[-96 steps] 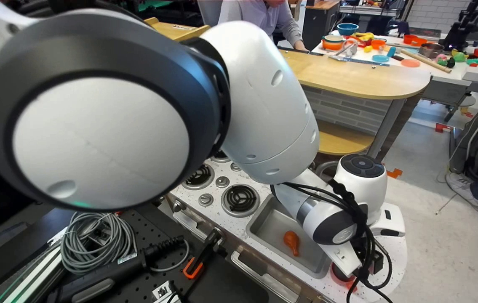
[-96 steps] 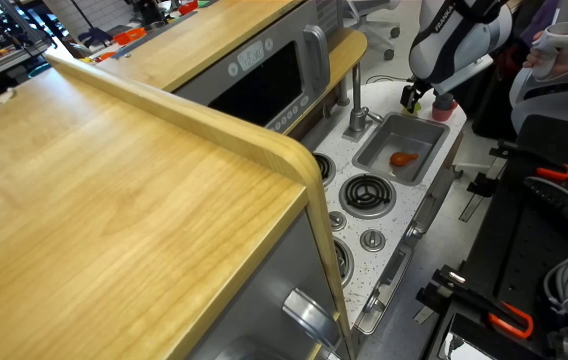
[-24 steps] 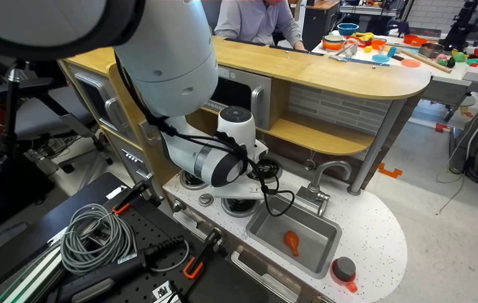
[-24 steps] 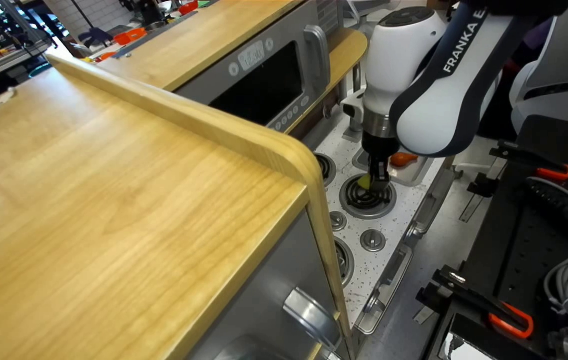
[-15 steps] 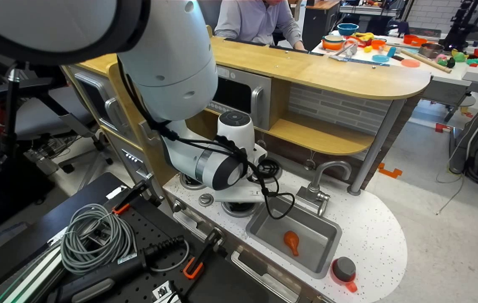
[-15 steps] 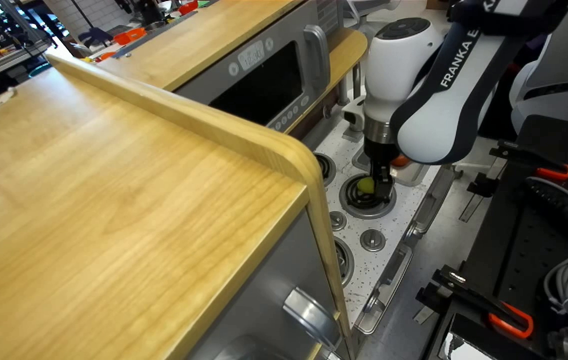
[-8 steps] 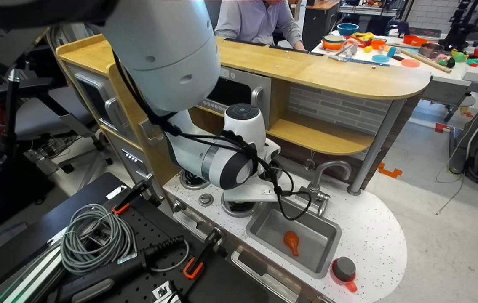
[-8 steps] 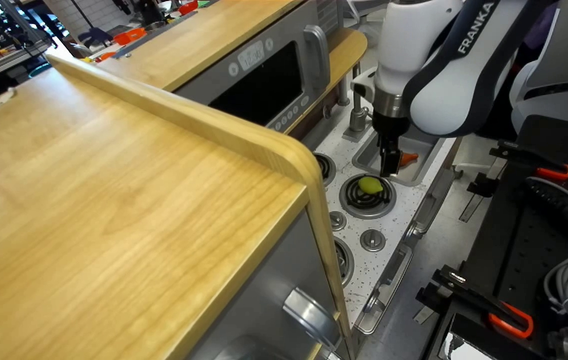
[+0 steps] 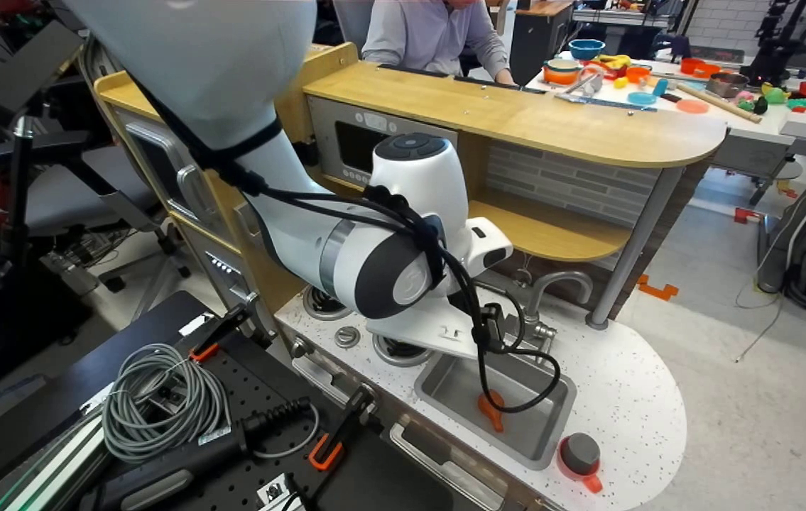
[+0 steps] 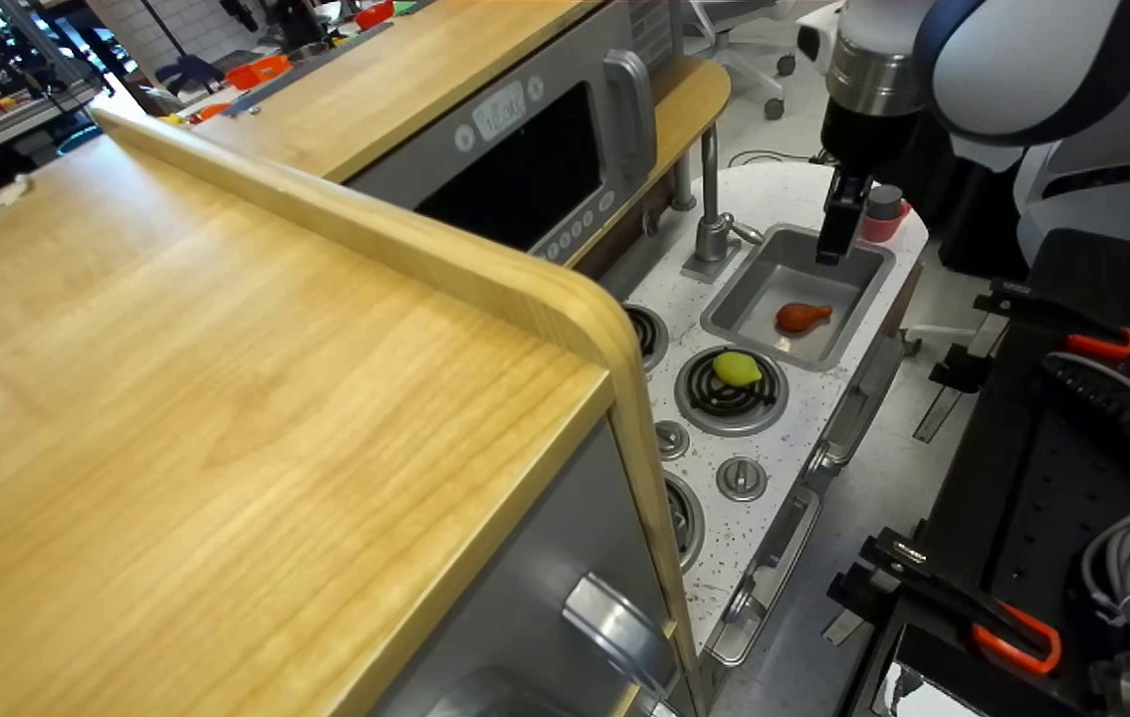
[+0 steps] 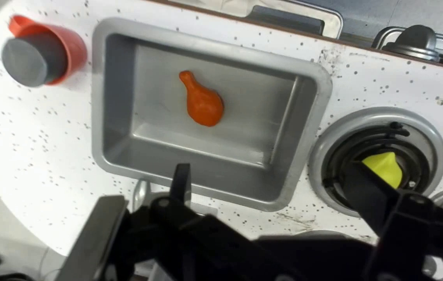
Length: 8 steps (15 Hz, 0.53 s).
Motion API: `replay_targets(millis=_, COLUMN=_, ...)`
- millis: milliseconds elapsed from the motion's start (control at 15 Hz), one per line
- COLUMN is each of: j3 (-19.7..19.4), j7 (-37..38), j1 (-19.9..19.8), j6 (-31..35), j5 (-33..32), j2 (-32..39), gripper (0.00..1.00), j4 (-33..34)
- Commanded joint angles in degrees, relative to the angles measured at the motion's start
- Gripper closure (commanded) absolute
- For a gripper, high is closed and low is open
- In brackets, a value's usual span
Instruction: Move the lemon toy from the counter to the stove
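Note:
The yellow-green lemon toy (image 10: 737, 369) lies on the burner closest to the sink, on the white stove (image 10: 724, 523). In the wrist view the lemon toy (image 11: 390, 170) is partly covered by a finger. The arm hides it in an exterior view, where only part of that burner (image 9: 397, 353) shows. The white speckled counter (image 9: 633, 408) has a rounded end beyond the sink; it also shows in the wrist view (image 11: 30, 132). My gripper (image 10: 833, 234) is above the sink, apart from the lemon toy. In the wrist view the gripper's fingers (image 11: 270, 169) are wide apart, with nothing between them.
The grey sink basin (image 11: 303, 128) holds an orange drumstick-shaped toy (image 11: 204, 104). A red cup with a grey piece in it (image 9: 579, 454) stands beside the sink. A faucet (image 9: 562, 280) rises behind the sink. A wooden shelf (image 9: 552, 231) and a microwave front (image 10: 535, 164) overhang the back.
The gripper carried the lemon toy from the counter's rounded end to the burner and let it go. It has since risen and moved away over the sink; the lemon toy stays on the burner.

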Motion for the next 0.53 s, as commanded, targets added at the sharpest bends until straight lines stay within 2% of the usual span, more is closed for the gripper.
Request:
replay_targets(millis=0, j3=-2.0, j7=4.8, j1=1.5, j6=-5.7, j5=2.5, j2=-8.4, gripper=0.0, j4=-5.3)
replay_targets(millis=67, j3=-1.1, j7=4.8, j1=0.4, j6=-8.0, j5=3.5, j2=-9.8, gripper=0.0, j4=-5.7)
replay_targets(millis=133, j3=1.5, j7=3.4, j1=-2.0, j6=-13.4, j5=6.2, j2=-12.0, gripper=0.0, j4=-6.1)
replay_targets(millis=200, j3=-1.0, j7=3.5, j1=0.1, j6=-7.5, j5=3.5, j2=-6.7, gripper=0.0, j4=-3.4)
replay_targets(millis=333, j3=-0.3, j7=3.5, j1=-0.3, j6=-11.6, j5=5.4, j2=-9.4, gripper=0.0, j4=-4.3)
replay_targets(millis=467, j3=-0.1, j7=3.5, j1=-0.3, j6=-12.1, j5=5.9, j2=-10.4, gripper=0.0, j4=-5.0)
